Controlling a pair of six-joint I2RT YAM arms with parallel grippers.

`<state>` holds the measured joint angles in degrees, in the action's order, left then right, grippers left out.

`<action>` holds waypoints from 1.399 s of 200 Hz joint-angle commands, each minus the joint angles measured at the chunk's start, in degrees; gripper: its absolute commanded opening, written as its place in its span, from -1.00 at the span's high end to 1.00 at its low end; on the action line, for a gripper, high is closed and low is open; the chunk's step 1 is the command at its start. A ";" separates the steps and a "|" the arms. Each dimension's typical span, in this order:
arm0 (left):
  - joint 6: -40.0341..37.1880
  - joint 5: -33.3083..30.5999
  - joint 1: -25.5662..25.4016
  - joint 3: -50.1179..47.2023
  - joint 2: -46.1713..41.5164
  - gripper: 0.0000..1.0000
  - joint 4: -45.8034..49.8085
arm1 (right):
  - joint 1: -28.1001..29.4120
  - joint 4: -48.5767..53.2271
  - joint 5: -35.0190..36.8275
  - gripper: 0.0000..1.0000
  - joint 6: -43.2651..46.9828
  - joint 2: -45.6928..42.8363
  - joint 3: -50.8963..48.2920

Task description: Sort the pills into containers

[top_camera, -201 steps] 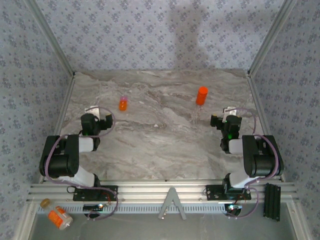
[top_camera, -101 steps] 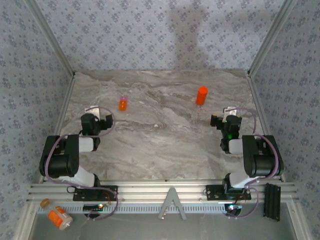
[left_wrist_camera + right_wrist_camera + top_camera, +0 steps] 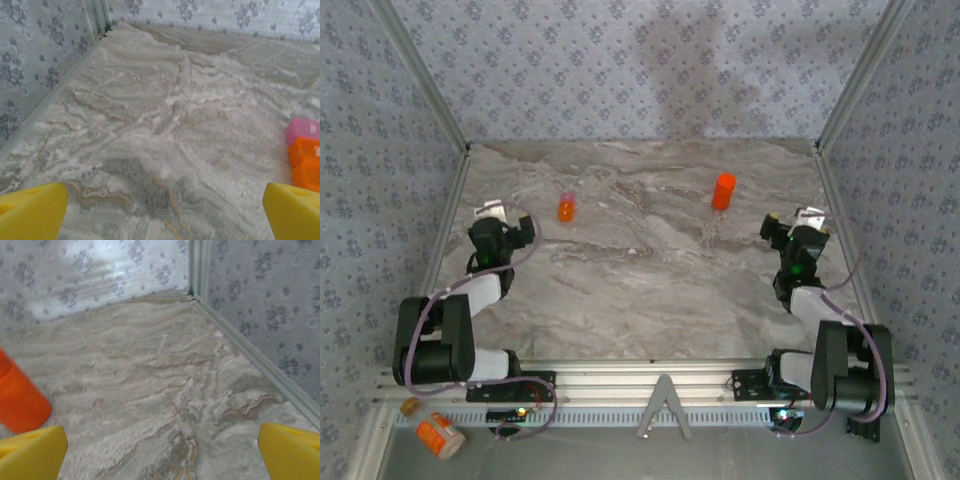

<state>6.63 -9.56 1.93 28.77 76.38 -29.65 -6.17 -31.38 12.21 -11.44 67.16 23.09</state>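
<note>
Nearest, below the rail (image 3: 650, 385) at the left: labelled bottle (image 3: 440, 434), on its side, off the desk (image 3: 650, 290).

Next out, left tool (image 3: 498, 218): over the left side of the desk, close to the left wall, pointing away from the bases. In the left wrist view, same tool (image 3: 162, 215) with yellow fingertips (image 3: 32, 210) spread wide at the two lower corners. Pinches nothing, bare marble between them.

Level with it, right tool (image 3: 798, 222): over the right side of the desk, close to the right wall. In the right wrist view, this tool (image 3: 162, 452) with fingertips (image 3: 290, 450) spread just as wide. Holds nothing, bare desk in the gap.

Farther out, box (image 3: 566, 208): lies on the desk ahead and to the right of the left tool, apart from it, pink end turned to the far wall (image 3: 650, 80). In the left wrist view, box (image 3: 306, 159) cut by the right edge, above the right fingertip, outside the gap.

Farther still, bottle (image 3: 723, 191): stands upright on the desk, ahead and to the left of the right tool, apart from it. In the right wrist view, bottle (image 3: 19, 400) at the left edge, just above the left fingertip, outside the gap.

Box and bottle well apart, box left of the middle, bottle right of it, both short of the far wall.
</note>
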 commanded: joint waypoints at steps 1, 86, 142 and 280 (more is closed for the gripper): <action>4.57 0.65 0.41 7.96 -3.02 -1.00 14.52 | -2.16 22.86 5.37 -1.00 -22.07 -4.46 8.93; 15.25 18.89 -1.58 31.40 10.27 -0.99 38.74 | 9.76 42.95 -18.57 -1.00 -15.91 -12.16 24.38; 14.38 22.00 -6.31 41.65 24.58 -0.99 42.62 | 32.36 54.63 -11.79 -1.00 -15.07 -7.19 27.87; 17.10 21.43 -10.28 59.86 45.18 -0.99 44.58 | 40.55 62.49 -7.45 -1.00 -15.01 -12.84 23.30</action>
<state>22.65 11.16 -7.16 84.95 119.50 13.54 34.28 29.65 5.37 -27.81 57.39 47.46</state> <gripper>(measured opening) 0.994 0.999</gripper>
